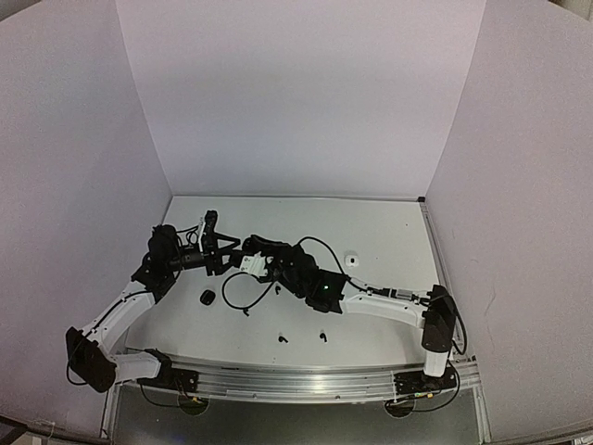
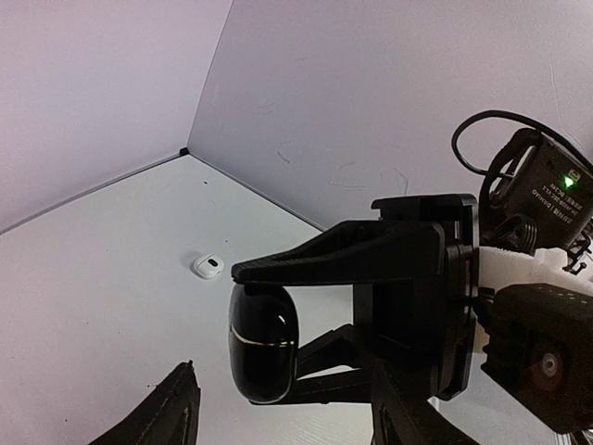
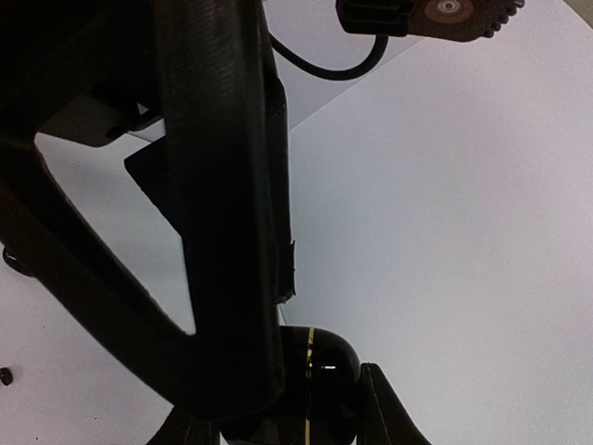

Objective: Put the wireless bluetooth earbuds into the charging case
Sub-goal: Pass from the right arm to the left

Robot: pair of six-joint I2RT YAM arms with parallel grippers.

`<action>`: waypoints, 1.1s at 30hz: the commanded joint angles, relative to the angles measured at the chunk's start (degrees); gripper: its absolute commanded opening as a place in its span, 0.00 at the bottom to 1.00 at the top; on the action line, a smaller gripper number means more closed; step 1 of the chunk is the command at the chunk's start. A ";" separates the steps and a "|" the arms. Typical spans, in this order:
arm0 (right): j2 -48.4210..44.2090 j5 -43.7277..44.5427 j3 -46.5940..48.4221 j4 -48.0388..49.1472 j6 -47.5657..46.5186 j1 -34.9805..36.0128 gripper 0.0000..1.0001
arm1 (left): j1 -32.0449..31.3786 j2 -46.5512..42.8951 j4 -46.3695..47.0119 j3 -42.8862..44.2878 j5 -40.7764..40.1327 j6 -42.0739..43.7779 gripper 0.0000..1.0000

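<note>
Pinching the black case [image 2: 269, 357] in right gripper [image 2: 261, 336], seam apparently shut; left gripper [image 1: 222, 239] spread beside it; black earbuds [image 1: 283, 338] loose on table [image 1: 389, 232], nearward of both.

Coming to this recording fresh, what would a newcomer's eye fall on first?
The clinch over the middle of the table: the right claw pinches a glossy black charging case, with the left claw open close beside it. Then a white case lying alone farther right, and tiny black earbuds scattered toward the near edge.
</note>
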 commanded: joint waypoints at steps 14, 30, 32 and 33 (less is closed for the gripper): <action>3.12 -2.24 5.55 3.50 0.05 1.29 0.03 | -0.70 2.13 -2.30 3.97 -0.26 1.07 0.12; -7.47 -8.70 -4.14 1.35 24.53 -0.32 0.83 | -0.61 -0.16 0.49 1.46 4.05 6.27 0.00; -11.31 -15.71 -6.59 -1.42 34.92 -2.47 0.85 | -0.54 -0.14 0.78 1.41 6.13 8.46 0.00; -12.89 -18.78 -7.51 -2.66 38.75 -3.54 0.85 | -0.54 0.02 0.94 1.46 7.59 9.34 0.00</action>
